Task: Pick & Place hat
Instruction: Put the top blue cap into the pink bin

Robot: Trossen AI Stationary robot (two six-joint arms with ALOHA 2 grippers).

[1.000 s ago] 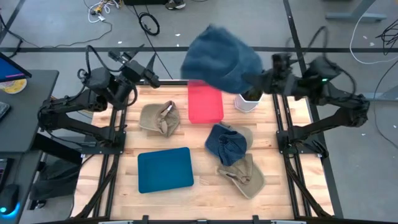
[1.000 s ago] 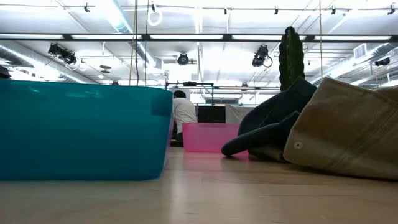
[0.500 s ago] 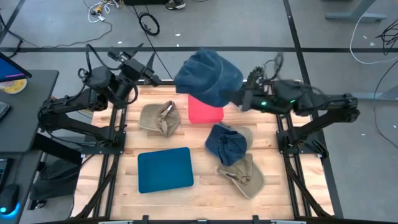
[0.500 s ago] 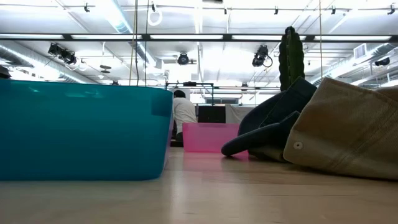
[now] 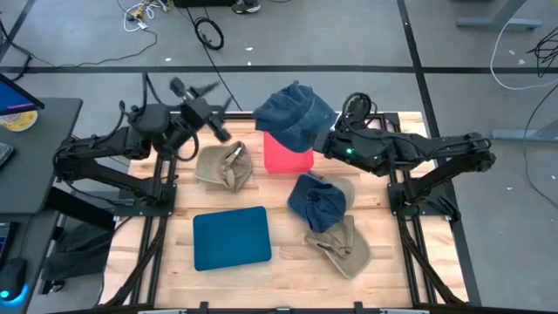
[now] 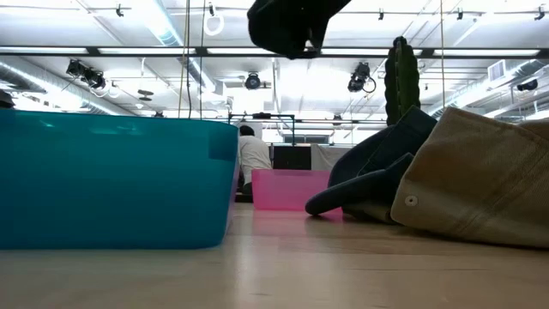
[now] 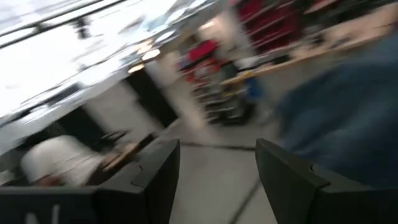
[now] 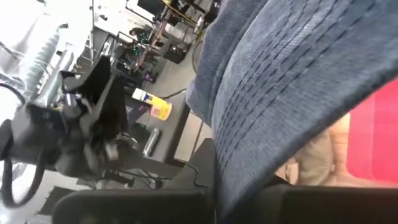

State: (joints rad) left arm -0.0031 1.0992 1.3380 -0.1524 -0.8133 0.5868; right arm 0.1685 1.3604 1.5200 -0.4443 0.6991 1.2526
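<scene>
Swinging inward from the far right, the right arm is now bringing the blue denim hat [image 5: 295, 114] lower and closer to the desk [image 5: 288, 262], so that the hat is hanging directly over the far edge of the pink bin [image 5: 288, 153] but still high above it. The right gripper [image 5: 324, 142] is pinched fully shut on the hat's fabric, as the right wrist view is showing, with the pink bin far beneath. The left gripper [image 5: 212, 98] is also shifting, its arm now reaching further toward the middle at the far left, jaws standing apart and holding nothing.

Judging by this, the hat is staying held up and the placing is not yet beginning: the next move is calling for bringing the left gripper in to the hat. A second blue hat [image 5: 317, 201] and two tan hats [image 5: 225, 165] [image 5: 342, 244] are waiting on the desk, near the teal bin [image 5: 231, 237].
</scene>
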